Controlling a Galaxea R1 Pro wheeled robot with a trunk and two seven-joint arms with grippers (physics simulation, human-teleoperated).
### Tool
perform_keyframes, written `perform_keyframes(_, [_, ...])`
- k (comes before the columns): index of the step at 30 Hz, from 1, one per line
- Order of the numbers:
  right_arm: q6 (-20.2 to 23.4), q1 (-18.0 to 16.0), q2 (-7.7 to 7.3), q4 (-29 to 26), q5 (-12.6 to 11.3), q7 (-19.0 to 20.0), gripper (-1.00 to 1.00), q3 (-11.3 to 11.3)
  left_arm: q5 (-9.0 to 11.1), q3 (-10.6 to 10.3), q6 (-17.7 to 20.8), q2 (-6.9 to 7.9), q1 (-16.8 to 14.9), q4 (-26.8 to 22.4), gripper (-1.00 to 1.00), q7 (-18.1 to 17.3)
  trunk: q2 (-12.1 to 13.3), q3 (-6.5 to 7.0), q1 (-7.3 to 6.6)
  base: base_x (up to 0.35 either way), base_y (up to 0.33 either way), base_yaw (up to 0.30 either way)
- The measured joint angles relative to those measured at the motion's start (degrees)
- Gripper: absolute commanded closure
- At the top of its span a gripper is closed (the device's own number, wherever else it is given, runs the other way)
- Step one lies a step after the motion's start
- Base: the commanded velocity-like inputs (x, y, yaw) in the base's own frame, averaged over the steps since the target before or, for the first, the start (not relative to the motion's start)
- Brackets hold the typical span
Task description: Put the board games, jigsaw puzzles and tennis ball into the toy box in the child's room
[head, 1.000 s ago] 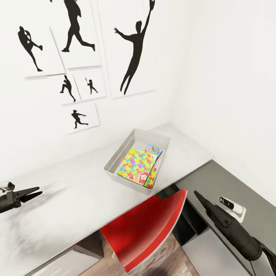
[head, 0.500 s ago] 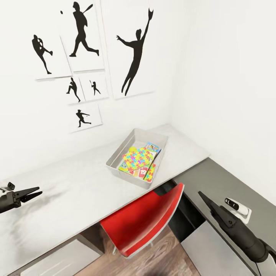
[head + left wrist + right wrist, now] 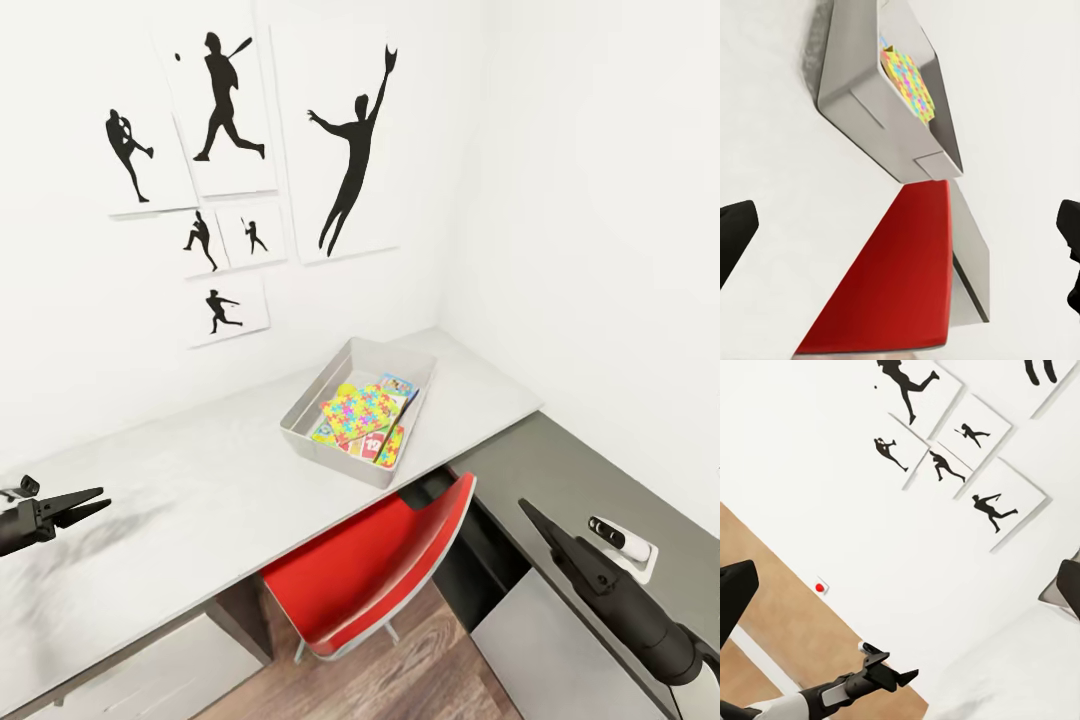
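The grey toy box [image 3: 309,405] sits on the pale table [image 3: 200,480] near the corner. Inside it a jigsaw puzzle [image 3: 362,410] lies on top, with the tennis ball [image 3: 345,389] at its far edge and a small blue board game [image 3: 398,384] beside it. The printed edge of another board game [image 3: 368,446] shows beneath. My left gripper [image 3: 104,499] hovers open over the table's left end, far from the box. My right gripper [image 3: 525,506] is open above the dark lower table section [image 3: 560,465]. In the left wrist view the toy box [image 3: 862,105] and puzzle [image 3: 907,79] lie ahead. The bed is out of view.
A red chair [image 3: 380,575] is tucked under the table in front of the box, between my arms. A small white device [image 3: 620,540] is mounted on my right arm. Baseball-player posters [image 3: 350,150] hang on the wall. Wood floor [image 3: 410,670] is below.
The whole view has shifted: the table and toy box look smaller and farther, and more floor shows. The toys in the box have not moved, and both grippers keep their pose.
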Motion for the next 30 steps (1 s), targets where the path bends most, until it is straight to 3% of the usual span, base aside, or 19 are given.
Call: perform_keyframes(30, [0.0,0.0,-0.04,0.1,0.1,0.0,-1.0,-0.1,0.0,0.0,0.1,-0.74,0.0,-0.5,-1.0,0.0,0.0,2.87,0.0,0.0,0.0,0.0])
